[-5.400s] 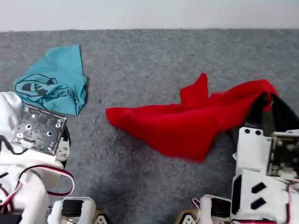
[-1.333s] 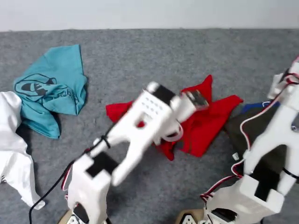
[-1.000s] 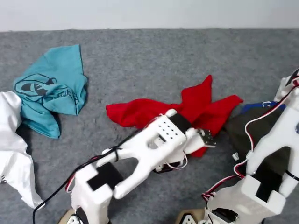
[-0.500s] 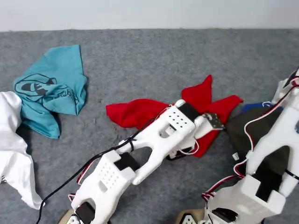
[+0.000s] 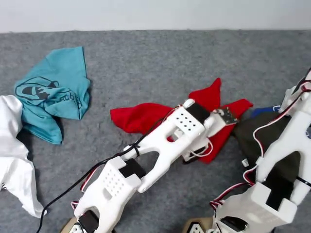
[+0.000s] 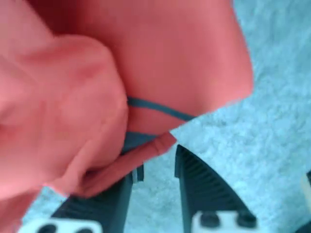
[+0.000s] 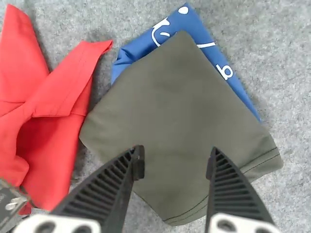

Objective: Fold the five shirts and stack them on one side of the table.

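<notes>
since the right arm (image 5: 277,165) let go of the red shirt (image 5: 141,118) and drew back, that shirt has slumped from a long spread into a tighter heap in the middle of the bench (image 5: 155,63), its near corner just beside the folded olive shirt (image 7: 180,116). the right jaws now hang wide and empty over that olive shirt, which lies on the blue shirt (image 7: 194,29) as the start of a stack on that side. meanwhile the left arm (image 5: 160,145) has swung over from the white shirt (image 5: 12,165) and stretched across the red one, creeping toward its far corner over the last second. the left jaws stand narrowly parted low over the bench, a red hem lying across their tips; no firm pinch shows yet. i judge this a hand-over: the left arm is taking charge of the red shirt, which needs spreading flat again before any fold. the teal shirt (image 5: 53,92) and the white one wait crumpled at the left side.
</notes>
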Tool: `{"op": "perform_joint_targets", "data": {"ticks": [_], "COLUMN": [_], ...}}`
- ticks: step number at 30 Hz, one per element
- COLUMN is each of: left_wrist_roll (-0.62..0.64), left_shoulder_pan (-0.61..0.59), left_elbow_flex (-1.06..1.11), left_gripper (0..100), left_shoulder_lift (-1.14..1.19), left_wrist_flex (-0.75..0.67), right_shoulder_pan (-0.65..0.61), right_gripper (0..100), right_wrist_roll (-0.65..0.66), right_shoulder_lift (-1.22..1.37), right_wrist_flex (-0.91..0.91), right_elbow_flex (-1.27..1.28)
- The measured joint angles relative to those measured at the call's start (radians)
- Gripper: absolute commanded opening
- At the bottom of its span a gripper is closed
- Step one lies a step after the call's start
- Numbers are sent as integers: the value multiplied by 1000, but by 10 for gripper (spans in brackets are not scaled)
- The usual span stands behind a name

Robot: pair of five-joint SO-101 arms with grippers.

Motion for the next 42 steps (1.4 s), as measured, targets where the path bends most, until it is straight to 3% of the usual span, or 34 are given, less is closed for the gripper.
{"op": "perform_joint_targets", "data": {"ticks": [21,26,38,42], "left_wrist_roll": [5,6,2,2], "left_shoulder_pan": [0,2,-40,-71], "left_elbow_flex": [-143,-212,-292,-253], "left_gripper": [118,19,14,14], "left_shoulder_lift": [218,253,255,144], "left_wrist_flex": [-51,-14,6,6], "right_shoulder_pan": [-120,-120,-120,-120], "right_gripper": [215,215,215,215], "right_wrist_roll": [0,0,0,0], "right_shoulder_lift": [0,0,0,0], "right_wrist_flex": [0,0,0,0], "right_elbow_flex": [3,3,3,17]}}
